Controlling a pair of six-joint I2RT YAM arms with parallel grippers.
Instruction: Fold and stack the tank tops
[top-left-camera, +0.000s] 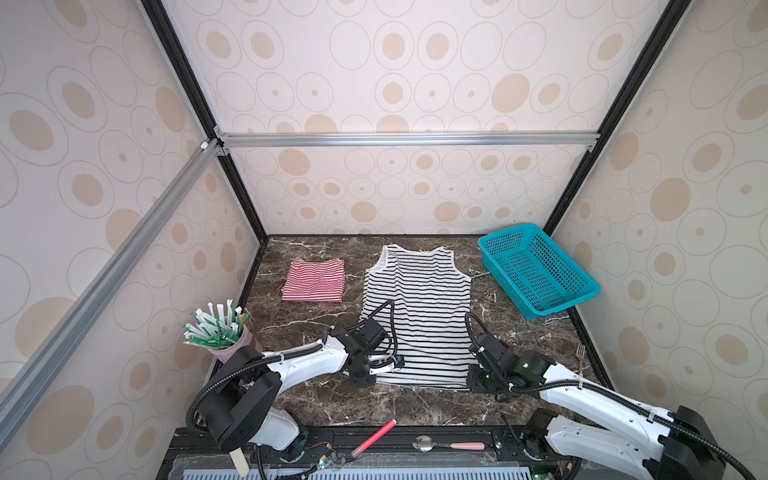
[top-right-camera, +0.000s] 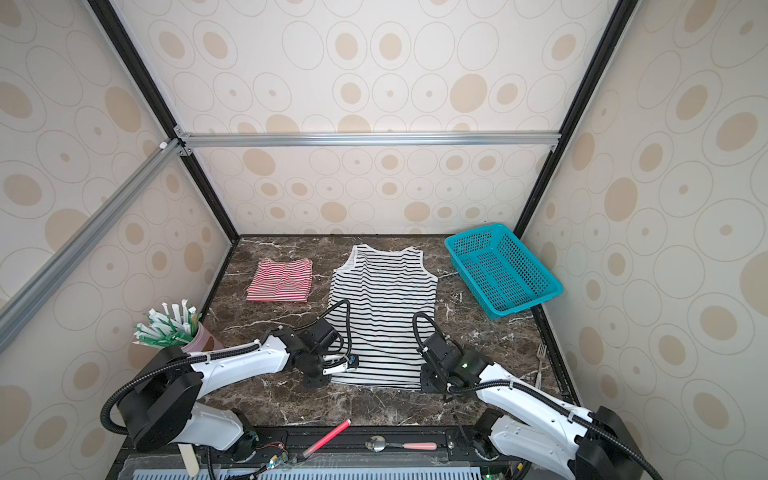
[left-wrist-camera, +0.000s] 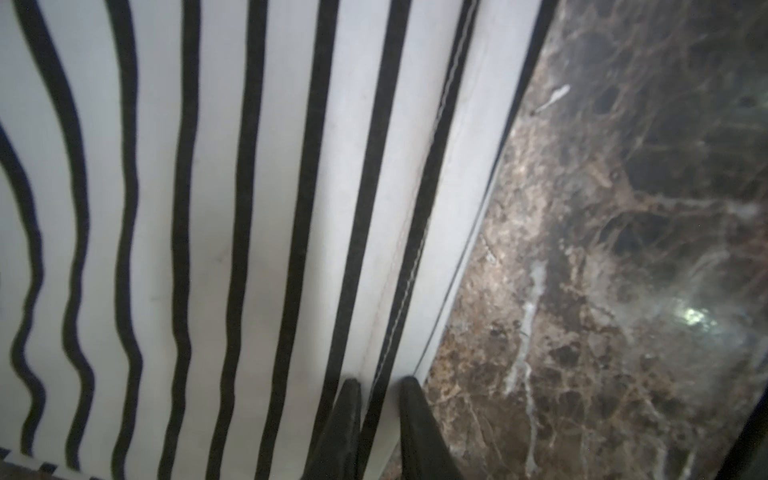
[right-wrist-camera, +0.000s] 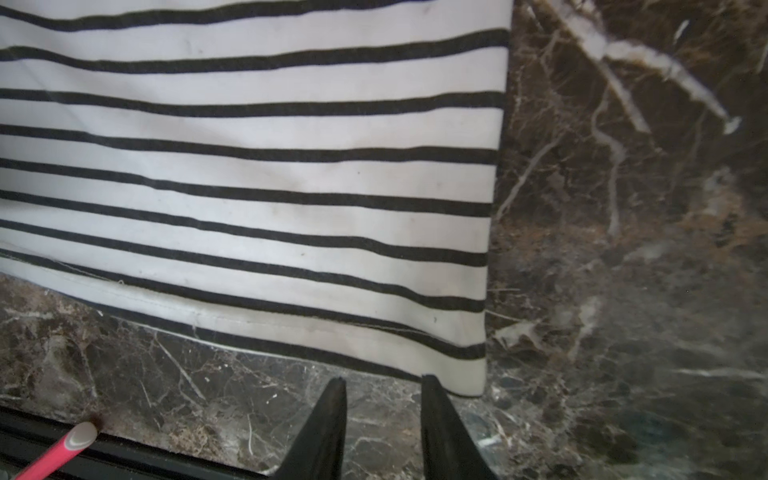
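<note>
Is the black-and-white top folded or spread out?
Spread out. The black-and-white top lies flat at full length, straps and hem both showing.

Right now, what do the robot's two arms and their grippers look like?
The left arm and right arm have glossy white shells with bulky black joints and bases. A black ribbed cable runs along each arm and loops near the wrist. A small green light glows on the right arm. The left gripper and right gripper each end in two black tapered fingers.

Flat on marble table (top-left-camera: 374, 403): black-and-white striped cloth tank top (top-left-camera: 417, 307), hem corners at left gripper (left-wrist-camera: 380, 386) and right gripper (right-wrist-camera: 382, 384). Beyond left gripper, folded red-and-white striped top (top-left-camera: 313, 280); beyond right gripper, teal mesh plastic basket (top-left-camera: 500, 245).
</note>
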